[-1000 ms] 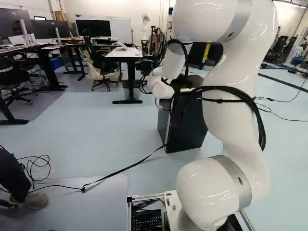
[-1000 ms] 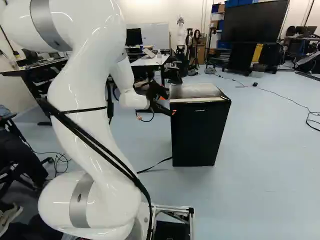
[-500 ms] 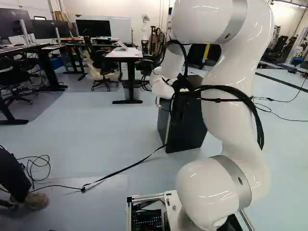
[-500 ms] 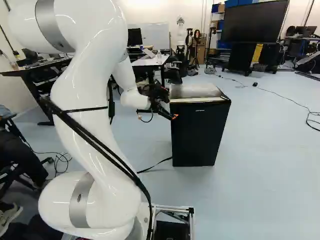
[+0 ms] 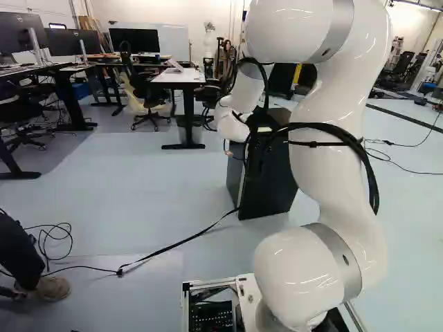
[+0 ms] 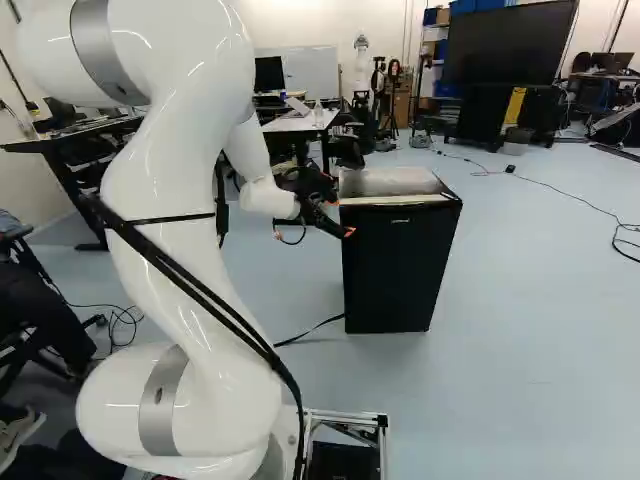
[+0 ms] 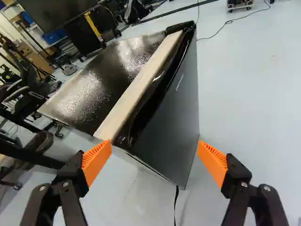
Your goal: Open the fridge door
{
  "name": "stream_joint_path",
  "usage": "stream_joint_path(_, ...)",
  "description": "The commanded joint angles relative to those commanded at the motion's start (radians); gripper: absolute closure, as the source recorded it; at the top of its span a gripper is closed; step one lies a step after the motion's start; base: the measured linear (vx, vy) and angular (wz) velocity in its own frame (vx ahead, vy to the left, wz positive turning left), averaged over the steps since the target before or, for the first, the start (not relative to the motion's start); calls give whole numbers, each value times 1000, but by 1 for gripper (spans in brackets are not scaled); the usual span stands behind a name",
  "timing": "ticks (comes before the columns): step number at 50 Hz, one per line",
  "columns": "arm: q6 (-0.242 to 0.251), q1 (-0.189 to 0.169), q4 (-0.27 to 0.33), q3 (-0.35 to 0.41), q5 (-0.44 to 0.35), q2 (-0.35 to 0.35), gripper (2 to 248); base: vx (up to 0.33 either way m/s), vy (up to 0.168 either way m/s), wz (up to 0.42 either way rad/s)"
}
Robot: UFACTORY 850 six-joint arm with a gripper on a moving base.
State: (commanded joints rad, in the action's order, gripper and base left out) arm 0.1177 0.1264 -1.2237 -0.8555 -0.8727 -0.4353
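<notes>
1. Both fingers of the gripper (image 6: 344, 219) stand wide apart, gripping nothing.
2. Ahead of them, the black fridge (image 6: 378, 285) stands upright on the floor (image 6: 530, 330), its door (image 7: 171, 120) closed; whether 1 fingertip touches its upper corner is hard to tell.
3. A black cord (image 5: 181, 242) trails from the fridge's foot.
4. Farther off stands 1 white-topped desk (image 5: 178, 77).

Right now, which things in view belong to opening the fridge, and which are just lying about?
For the job: fridge, its door, open gripper.

Just about: white-topped desk, office chair, large dark screen, another robot.
</notes>
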Motion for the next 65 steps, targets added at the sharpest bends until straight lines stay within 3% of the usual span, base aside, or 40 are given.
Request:
stream_joint_path(10, 102, 0, 0, 0, 0, 0, 3, 0, 0, 0)
stream_joint_path(16, 126, 0, 0, 0, 0, 0, 3, 0, 0, 0)
stream_joint_path(42, 134, 22, 0, -16, 0, -12, 3, 0, 0, 0)
stream_joint_path(65, 134, 18, -2, -51, 0, -37, 3, 0, 0, 0)
